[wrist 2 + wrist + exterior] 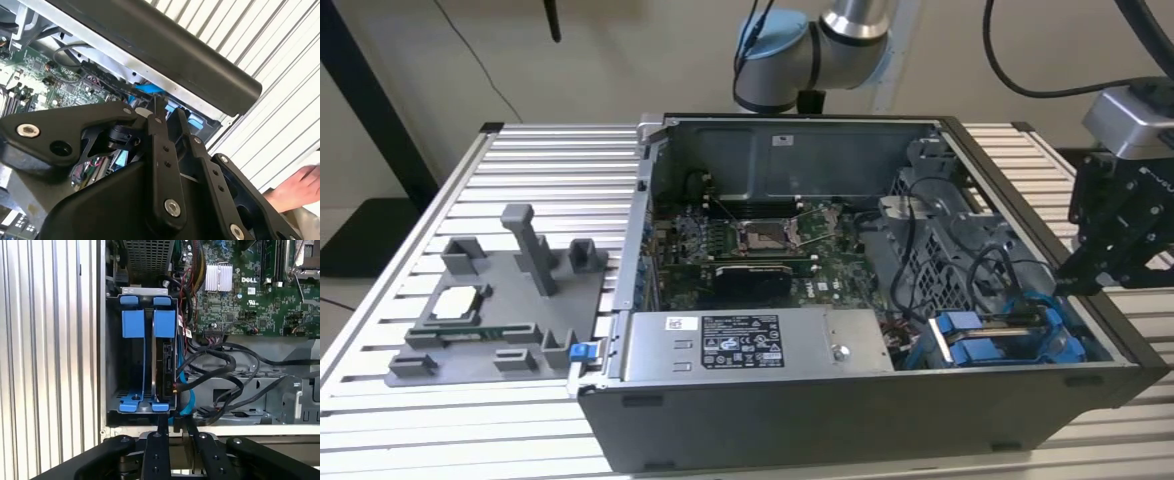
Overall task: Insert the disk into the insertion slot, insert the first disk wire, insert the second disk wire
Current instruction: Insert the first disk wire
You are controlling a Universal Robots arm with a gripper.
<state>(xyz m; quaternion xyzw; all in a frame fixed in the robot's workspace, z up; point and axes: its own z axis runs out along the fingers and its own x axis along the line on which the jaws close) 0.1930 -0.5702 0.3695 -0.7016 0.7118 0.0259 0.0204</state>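
Note:
The disk (165, 365) stands on edge in the insertion slot (113, 390) of the drive cage, under a blue carrier tab (164, 322); a second blue carrier (132, 322) sits beside it. In the exterior view the cage (987, 340) is in the case's near corner on that view's right. My gripper (176, 427) hovers at the cage's end by the case rim, also seen as the gripper (1074, 285) and the gripper (167, 117). Its jaws stand open, holding nothing. A blue wire (189, 400) and black wires (225, 365) run beside the disk.
The open computer case (854, 420) lies on a slatted metal table (547, 160). Inside are a motherboard (747, 240) and a silver power-supply box (747, 342). A grey fixture (494, 300) with parts stands on the exterior view's left. A person's hand (300, 185) rests outside the case.

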